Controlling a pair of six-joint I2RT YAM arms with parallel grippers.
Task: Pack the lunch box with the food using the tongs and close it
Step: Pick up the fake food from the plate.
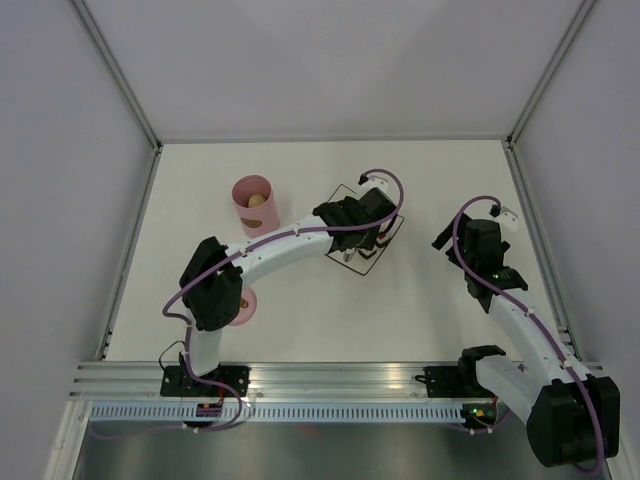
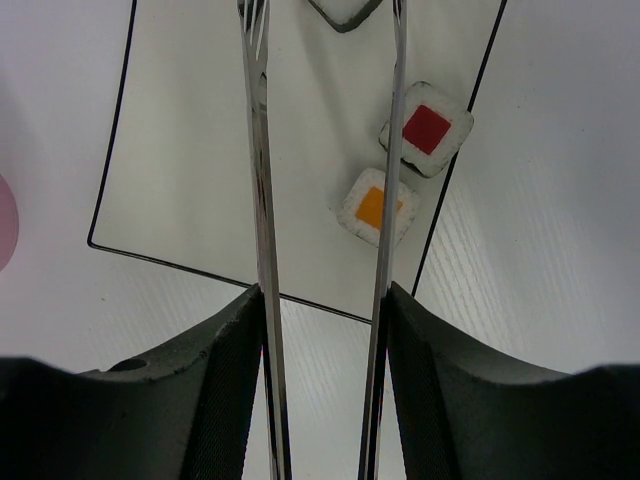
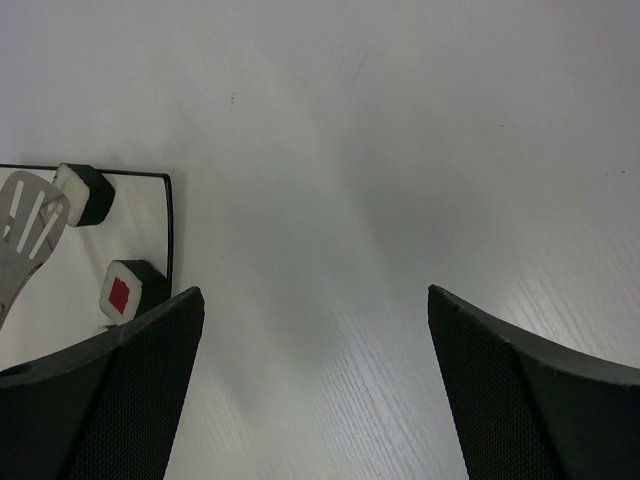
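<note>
Top view first: the left arm stretches long and low from its base, elbow out over the pink lid (image 1: 244,310), forearm angled across to the plate (image 1: 380,252), so the left gripper (image 1: 350,235) hangs right above the food. The lunch box (image 1: 252,204) stands open, well left of the plate, one beige ball (image 1: 257,200) already inside; my guess is the lid waits aside until packing is finished. The right arm is folded back on its own side, the right gripper (image 1: 447,240) clear of the plate.

Left wrist view: the fingers clamp the tongs (image 2: 262,200) partway squeezed, both blades running forward over the plate. The orange-centred roll (image 2: 375,206) and the red-centred roll (image 2: 428,128) sit side by side at the plate's right edge, beneath the right blade, not between the two. A third roll (image 2: 345,10) peeks in at the top. I judge the wrist needs a shift right to straddle one.

Right wrist view: jaws spread wide, holding nothing, bare table below; plate corner and tong tip at far left.
</note>
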